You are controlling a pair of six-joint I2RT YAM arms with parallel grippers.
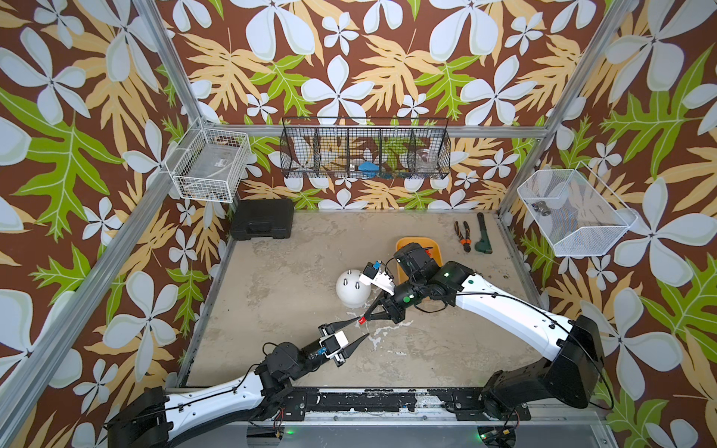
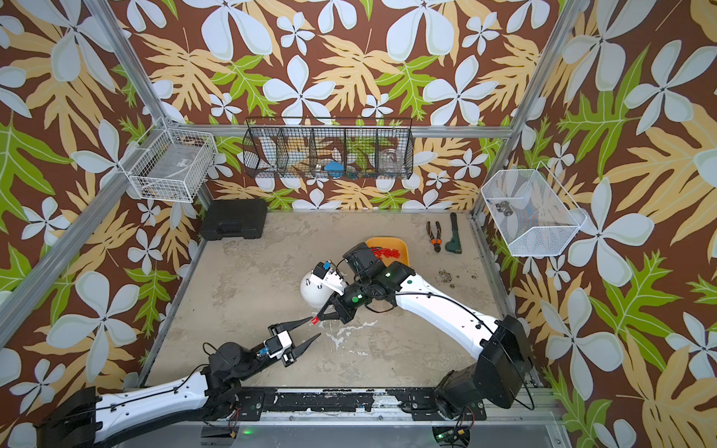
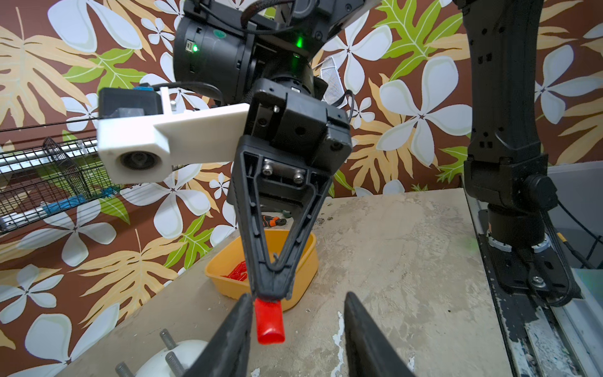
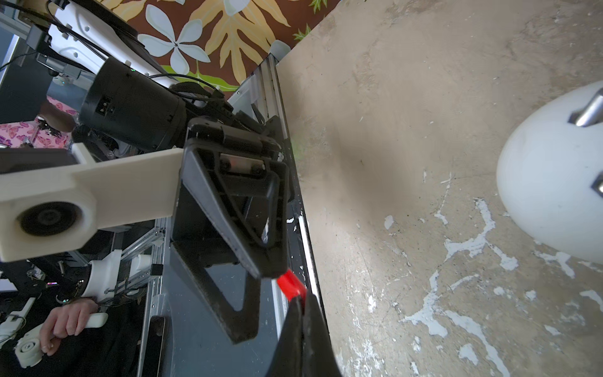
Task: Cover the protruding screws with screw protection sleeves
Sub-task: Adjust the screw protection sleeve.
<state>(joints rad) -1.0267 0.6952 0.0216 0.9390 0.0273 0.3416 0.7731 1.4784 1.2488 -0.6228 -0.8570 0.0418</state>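
R arm: right gripper (image 1: 366,317) has its fingers pressed together on 1 red sleeve (image 1: 362,320), pinching it by 1 end. The rest of the sleeve sticks out past the tips. Sleeve is held clear of the tabletop (image 1: 271,302), near the white dome (image 1: 351,296) on the side facing the arm bases, not touching it.

L arm: left gripper (image 1: 362,327) has its fingers (image 3: 235,336) spread, with the sleeve between them. In the left wrist view 1 finger touches the sleeve's side and the other stands well apart from it.

Screws (image 1: 356,286) stick up from the dome as thin grey pins. 3 are visible in a top view, all bare.

Spare sleeves (image 2: 386,254) lie in the yellow tray (image 2: 403,248) behind the R arm, toward the back of the tabletop.

Pliers (image 1: 463,234) + green tool (image 1: 484,237) lie side by side near the back-right corner, well apart from both grippers.
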